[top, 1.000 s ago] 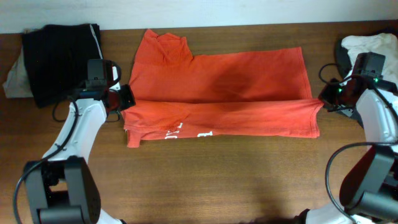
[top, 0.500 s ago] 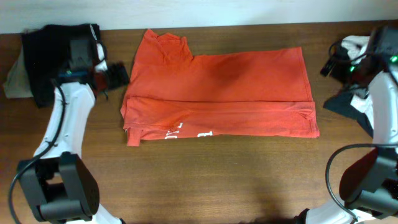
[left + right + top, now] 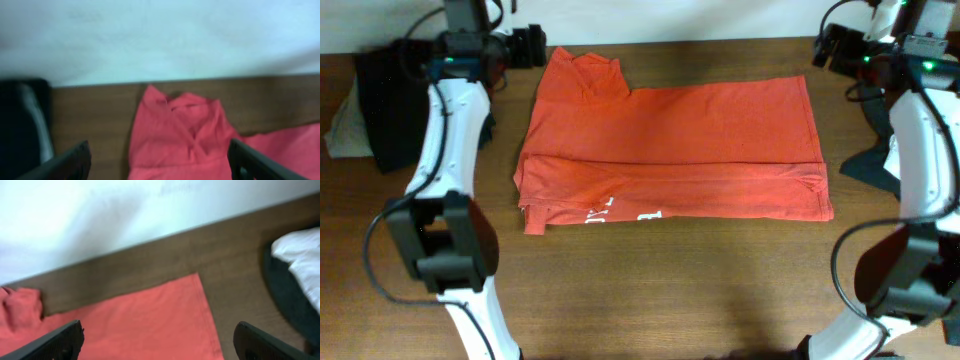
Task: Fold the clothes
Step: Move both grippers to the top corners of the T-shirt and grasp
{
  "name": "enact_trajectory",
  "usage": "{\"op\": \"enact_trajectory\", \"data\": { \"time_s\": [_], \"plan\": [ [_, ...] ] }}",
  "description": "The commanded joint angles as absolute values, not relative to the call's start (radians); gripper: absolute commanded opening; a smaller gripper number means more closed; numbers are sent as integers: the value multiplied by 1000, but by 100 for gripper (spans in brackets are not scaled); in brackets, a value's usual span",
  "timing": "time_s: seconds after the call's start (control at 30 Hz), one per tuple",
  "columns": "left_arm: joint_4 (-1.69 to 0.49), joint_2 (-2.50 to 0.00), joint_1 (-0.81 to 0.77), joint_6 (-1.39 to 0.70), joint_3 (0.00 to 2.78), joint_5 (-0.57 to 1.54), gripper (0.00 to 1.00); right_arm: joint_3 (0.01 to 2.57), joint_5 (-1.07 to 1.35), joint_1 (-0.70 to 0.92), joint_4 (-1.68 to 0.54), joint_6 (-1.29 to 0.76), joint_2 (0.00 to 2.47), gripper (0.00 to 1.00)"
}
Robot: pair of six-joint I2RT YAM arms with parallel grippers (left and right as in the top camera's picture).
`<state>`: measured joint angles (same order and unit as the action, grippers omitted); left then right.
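1. Shirt first: an orange-red short-sleeved fabric T-shirt (image 3: 670, 130) lies flat in the middle of the brown wooden worktop (image 3: 670, 290). Its collar points toward your left arm and its hem toward your right.
2. The shirt's near long edge is folded over the body as a band, and part of the white printed lettering (image 3: 620, 213) shows along that band.
3. Your left hand (image 3: 528, 45) is at the worktop's back edge, near the collar but apart from the cloth. Its wrist view shows the fingers (image 3: 75, 160) spread wide with nothing between them.
4. Your right hand (image 3: 823, 45) is at the back edge near the shirt's far hem corner, its fingers (image 3: 60, 340) likewise spread and empty.
5. A black fabric garment (image 3: 390, 100) lies folded flat at the left end of the worktop.
6. A white fabric garment (image 3: 300, 260) rests on a dark fabric piece (image 3: 285, 300) at the right end.
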<state>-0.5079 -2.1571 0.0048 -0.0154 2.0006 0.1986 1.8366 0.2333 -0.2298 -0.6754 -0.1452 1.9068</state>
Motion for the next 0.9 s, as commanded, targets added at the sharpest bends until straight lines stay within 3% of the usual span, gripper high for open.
{"op": "enact_trajectory", "data": {
  "time_s": [0.0, 0.33, 0.47, 0.87],
  "plan": [
    [-411, -2298, -13, 20, 2009, 286, 87, 1853, 224, -216, -672, -134, 1996, 99],
    [-197, -2474, -28, 20, 2011, 283, 84, 1853, 224, -213, -646, -104, 2212, 99],
    [-183, -2521, -37, 20, 2011, 228, 80, 1853, 222, -207, -646, -81, 2223, 99],
    [-149, -2586, -27, 12, 2011, 179, 79, 1853, 160, -203, -642, -77, 2223, 99]
  ]
}}
